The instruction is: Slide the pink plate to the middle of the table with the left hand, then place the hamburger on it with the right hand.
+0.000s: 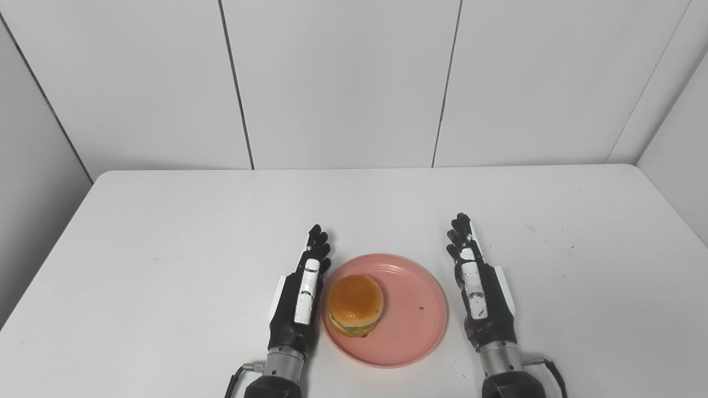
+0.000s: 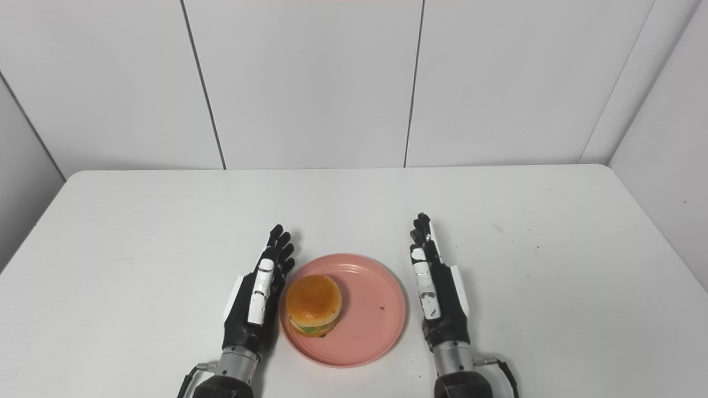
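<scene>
The pink plate (image 1: pixel 409 326) lies on the white table near its front edge, about midway across. The hamburger (image 1: pixel 355 305), with an orange bun and green lettuce, stands upright on the left part of the plate. My left hand (image 1: pixel 301 293) rests on edge just left of the plate, fingers straight and pointing away, holding nothing; it is at the plate's left rim. My right hand (image 1: pixel 478 287) rests on edge a little right of the plate, fingers straight, holding nothing, with a small gap to the rim.
The white table (image 1: pixel 166 232) reaches back to grey wall panels (image 1: pixel 343 83). A small dark speck lies on the plate (image 1: pixel 422 308).
</scene>
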`<state>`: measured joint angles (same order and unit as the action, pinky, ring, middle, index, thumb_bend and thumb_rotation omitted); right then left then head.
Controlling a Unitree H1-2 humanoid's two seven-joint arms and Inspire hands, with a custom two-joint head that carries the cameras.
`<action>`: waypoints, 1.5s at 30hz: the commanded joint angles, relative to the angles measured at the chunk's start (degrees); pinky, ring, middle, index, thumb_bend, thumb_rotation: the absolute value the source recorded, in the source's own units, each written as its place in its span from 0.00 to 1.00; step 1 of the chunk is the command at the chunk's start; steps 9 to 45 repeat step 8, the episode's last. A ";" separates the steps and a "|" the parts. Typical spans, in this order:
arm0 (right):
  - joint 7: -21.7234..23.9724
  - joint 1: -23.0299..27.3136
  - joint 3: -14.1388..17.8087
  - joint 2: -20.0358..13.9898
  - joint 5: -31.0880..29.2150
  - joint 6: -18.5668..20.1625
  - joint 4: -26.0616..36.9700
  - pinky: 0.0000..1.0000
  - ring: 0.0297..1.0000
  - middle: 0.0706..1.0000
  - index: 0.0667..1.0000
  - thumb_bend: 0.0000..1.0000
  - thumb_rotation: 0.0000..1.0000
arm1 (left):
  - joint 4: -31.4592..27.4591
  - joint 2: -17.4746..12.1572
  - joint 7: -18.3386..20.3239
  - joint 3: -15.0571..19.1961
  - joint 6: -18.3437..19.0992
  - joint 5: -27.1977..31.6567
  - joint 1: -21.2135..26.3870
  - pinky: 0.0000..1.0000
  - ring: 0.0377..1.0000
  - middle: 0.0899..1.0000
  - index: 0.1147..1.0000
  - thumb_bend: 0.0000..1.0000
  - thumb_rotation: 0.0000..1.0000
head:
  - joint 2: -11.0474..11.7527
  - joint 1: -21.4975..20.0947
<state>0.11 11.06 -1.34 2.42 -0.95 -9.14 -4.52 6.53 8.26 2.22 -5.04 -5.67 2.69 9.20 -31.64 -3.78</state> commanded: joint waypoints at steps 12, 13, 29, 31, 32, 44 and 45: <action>-1.20 -0.92 -0.06 0.71 0.90 -1.11 -1.29 1.00 1.00 1.00 1.00 0.52 1.00 | 4.14 -2.25 -0.62 1.17 -2.89 -0.98 -3.77 1.00 1.00 1.00 1.00 0.54 1.00 | 0.35 0.48; -1.20 -0.92 -0.06 0.71 0.90 -1.11 -1.29 1.00 1.00 1.00 1.00 0.52 1.00 | 4.14 -2.25 -0.62 1.17 -2.89 -0.98 -3.77 1.00 1.00 1.00 1.00 0.54 1.00 | 0.35 0.48; -1.20 -0.92 -0.06 0.71 0.90 -1.11 -1.29 1.00 1.00 1.00 1.00 0.52 1.00 | 4.14 -2.25 -0.62 1.17 -2.89 -0.98 -3.77 1.00 1.00 1.00 1.00 0.54 1.00 | 0.35 0.48; -1.20 -0.92 -0.06 0.71 0.90 -1.11 -1.29 1.00 1.00 1.00 1.00 0.52 1.00 | 4.14 -2.25 -0.62 1.17 -2.89 -0.98 -3.77 1.00 1.00 1.00 1.00 0.54 1.00 | 0.35 0.48; -1.20 -0.92 -0.06 0.71 0.90 -1.11 -1.29 1.00 1.00 1.00 1.00 0.52 1.00 | 4.14 -2.25 -0.62 1.17 -2.89 -0.98 -3.77 1.00 1.00 1.00 1.00 0.54 1.00 | 0.35 0.48; -1.20 -0.92 -0.06 0.71 0.90 -1.11 -1.29 1.00 1.00 1.00 1.00 0.52 1.00 | 4.14 -2.25 -0.62 1.17 -2.89 -0.98 -3.77 1.00 1.00 1.00 1.00 0.54 1.00 | 0.35 0.48; -1.20 -0.92 -0.06 0.71 0.90 -1.11 -1.29 1.00 1.00 1.00 1.00 0.52 1.00 | 4.14 -2.25 -0.62 1.17 -2.89 -0.98 -3.77 1.00 1.00 1.00 1.00 0.54 1.00 | 0.35 0.48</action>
